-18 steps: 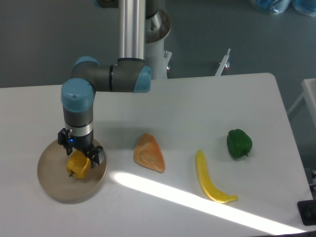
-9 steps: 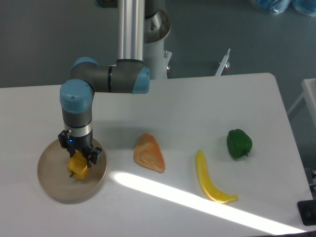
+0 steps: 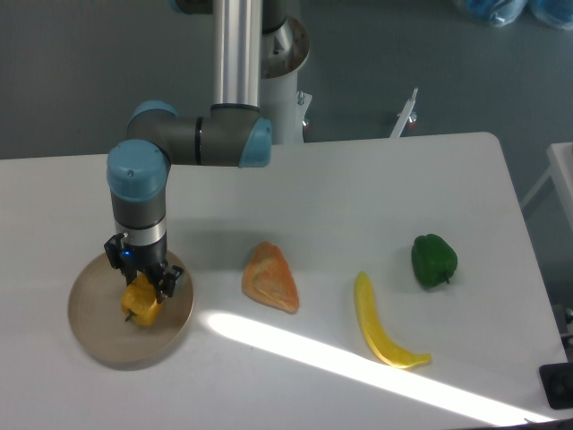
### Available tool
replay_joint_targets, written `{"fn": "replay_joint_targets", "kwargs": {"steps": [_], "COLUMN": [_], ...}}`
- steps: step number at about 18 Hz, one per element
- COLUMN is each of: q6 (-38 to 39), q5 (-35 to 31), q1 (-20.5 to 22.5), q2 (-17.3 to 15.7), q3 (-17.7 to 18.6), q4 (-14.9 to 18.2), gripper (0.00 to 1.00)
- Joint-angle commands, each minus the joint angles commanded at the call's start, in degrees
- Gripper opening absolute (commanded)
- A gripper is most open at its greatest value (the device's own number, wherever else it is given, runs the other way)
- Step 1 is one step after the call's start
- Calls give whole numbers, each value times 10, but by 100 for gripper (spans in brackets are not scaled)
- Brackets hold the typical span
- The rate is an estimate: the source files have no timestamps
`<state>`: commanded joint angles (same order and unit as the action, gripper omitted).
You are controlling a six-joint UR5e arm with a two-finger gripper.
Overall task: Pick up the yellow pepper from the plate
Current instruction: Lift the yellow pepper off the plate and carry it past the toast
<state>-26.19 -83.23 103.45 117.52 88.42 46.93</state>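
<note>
The yellow pepper (image 3: 140, 303) is a small yellow-orange piece with a dark stem facing the camera. It is at the middle of the round tan plate (image 3: 98, 327) at the table's left front. My gripper (image 3: 141, 285) points straight down onto the pepper with its black fingers on either side of it, shut on it. Whether the pepper rests on the plate or hangs just above it cannot be told.
An orange wedge-shaped toy (image 3: 269, 277) lies right of the plate. Farther right lie a long curved yellow banana-shaped piece (image 3: 382, 326) and a green pepper (image 3: 433, 260). A bright strip of sunlight crosses the table's front.
The fingers have drawn in around the pepper, and the gripper with the pepper has stayed where it was.
</note>
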Motion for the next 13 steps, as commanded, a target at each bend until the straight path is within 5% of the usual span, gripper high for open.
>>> {"fn": "replay_joint_targets", "kwargs": {"steps": [7,13], "q6": [-117,-279], "q5": [-22,-23], "q1": [79,191], "q2": [-62,-105], "q3": [17,23], "q4": [11,75], "gripper": [44,44]}}
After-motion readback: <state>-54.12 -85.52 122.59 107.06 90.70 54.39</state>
